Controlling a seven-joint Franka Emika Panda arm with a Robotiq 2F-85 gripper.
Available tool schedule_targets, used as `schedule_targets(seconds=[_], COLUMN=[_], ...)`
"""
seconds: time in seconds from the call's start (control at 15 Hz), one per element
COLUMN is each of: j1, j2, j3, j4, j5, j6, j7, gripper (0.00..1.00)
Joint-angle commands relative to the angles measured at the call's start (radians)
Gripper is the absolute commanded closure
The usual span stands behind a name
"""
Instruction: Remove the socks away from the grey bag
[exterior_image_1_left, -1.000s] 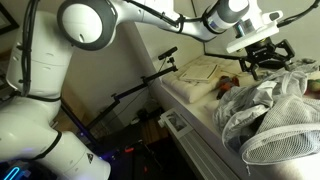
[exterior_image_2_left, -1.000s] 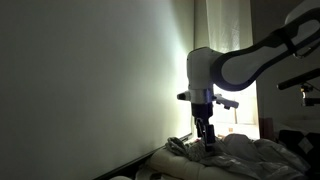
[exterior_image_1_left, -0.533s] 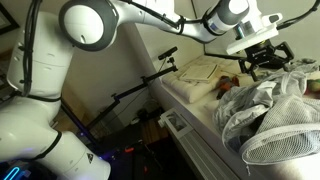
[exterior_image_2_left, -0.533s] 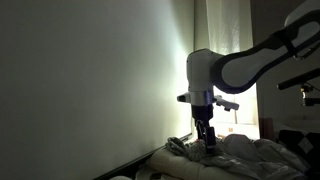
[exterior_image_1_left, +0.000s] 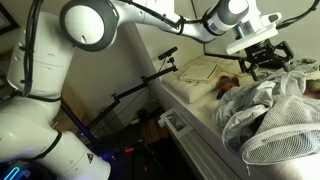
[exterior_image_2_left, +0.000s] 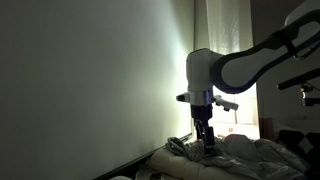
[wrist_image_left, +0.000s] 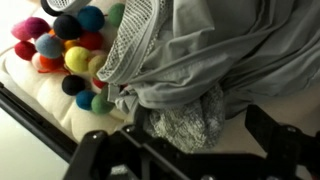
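Our gripper (exterior_image_1_left: 266, 61) hangs wide open over the bag (wrist_image_left: 235, 50), whose fold half covers the sock (wrist_image_left: 186, 126) beside the balls (wrist_image_left: 62, 45), so closing here we may pinch bag cloth too.

wall (exterior_image_2_left: 90, 80): plain, dim | window (exterior_image_2_left: 228, 50): bright, possibly curtained | ledge (exterior_image_1_left: 205, 128): white | floor (exterior_image_1_left: 130, 142): dark, cluttered

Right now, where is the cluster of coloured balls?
Wrist view, upper left: the coloured balls lie on the cream surface, against the mesh edge of the grey bag.
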Motion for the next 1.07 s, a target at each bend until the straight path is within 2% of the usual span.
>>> schedule_targets(seconds=[0.0, 0.07, 0.67, 1.0], j1=[0.008, 0.01, 0.016, 0.037], j2=[-0.006, -0.004, -0.017, -0.065], j3=[-0.011, -0.013, -0.01, -0.019], j4=[0.007, 0.008, -0.008, -0.045], j5=[-0.004, -0.008, -0.014, -0.034], j6=[0.01, 0.012, 0.016, 0.03], j7=[0.022, 0.018, 0.01, 0.032], gripper=[0.25, 0.26, 0.96, 0.96])
